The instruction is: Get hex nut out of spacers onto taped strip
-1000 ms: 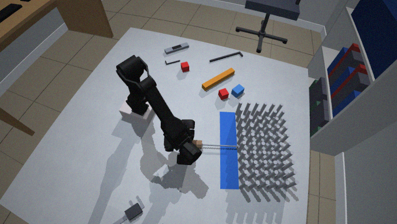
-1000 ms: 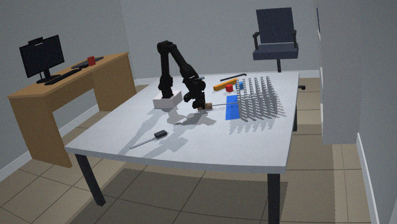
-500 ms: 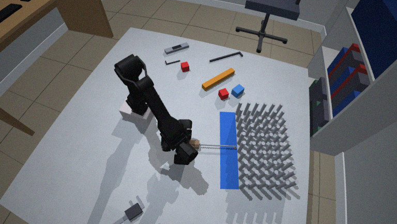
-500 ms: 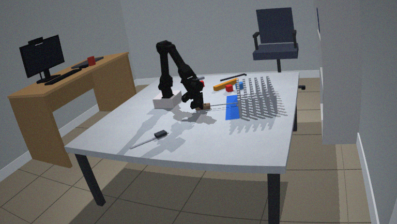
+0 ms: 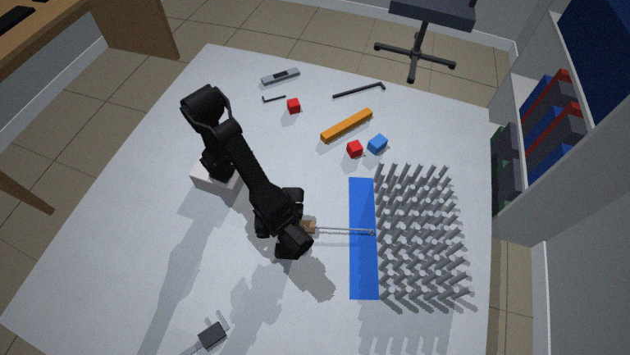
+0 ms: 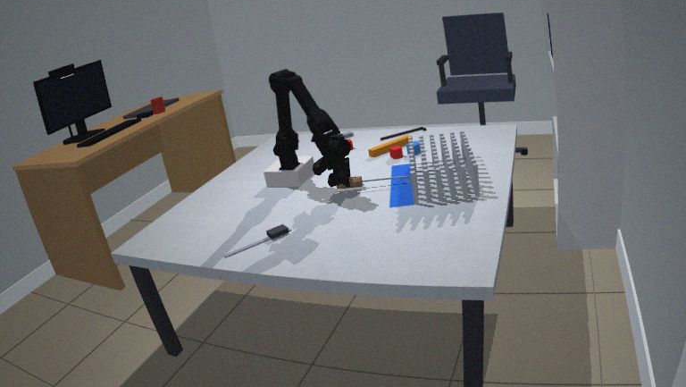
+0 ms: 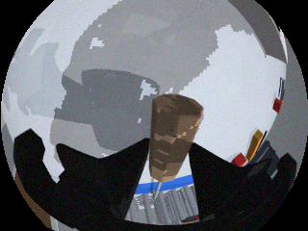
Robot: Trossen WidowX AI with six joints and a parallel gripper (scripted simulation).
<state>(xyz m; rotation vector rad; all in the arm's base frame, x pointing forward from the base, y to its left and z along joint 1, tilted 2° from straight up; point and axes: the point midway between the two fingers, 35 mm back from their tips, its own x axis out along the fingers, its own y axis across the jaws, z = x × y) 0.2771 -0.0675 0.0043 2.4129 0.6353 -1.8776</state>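
My gripper (image 5: pixel 303 226) (image 6: pixel 348 181) (image 7: pixel 169 144) is shut on the brown handle (image 5: pixel 308 225) (image 6: pixel 356 180) (image 7: pixel 176 120) of a thin metal rod tool, low over the table. Its rod (image 5: pixel 341 228) (image 6: pixel 384 179) reaches across the blue taped strip (image 5: pixel 362 267) (image 6: pixel 401 194) (image 7: pixel 183 183). The rod's tip (image 5: pixel 372 232) is at the strip's far edge, beside the front row of spacers. The grey spacers (image 5: pixel 438 272) (image 7: pixel 166 204) stand upright in rows. A small ring-like shape shows at the tip; I cannot tell whether it is the nut or the hook. The nut is not otherwise visible.
A red cube (image 5: pixel 354 148) (image 6: pixel 396 152), a blue cube (image 5: pixel 376 144) and an orange bar (image 5: pixel 346 125) (image 6: pixel 388 146) lie beyond the strip's end. A black hooked rod (image 5: pixel 358 90) (image 6: pixel 403 133) lies farther back. A dark-headed tool (image 5: pixel 212 334) (image 6: pixel 277 231) lies near the front.
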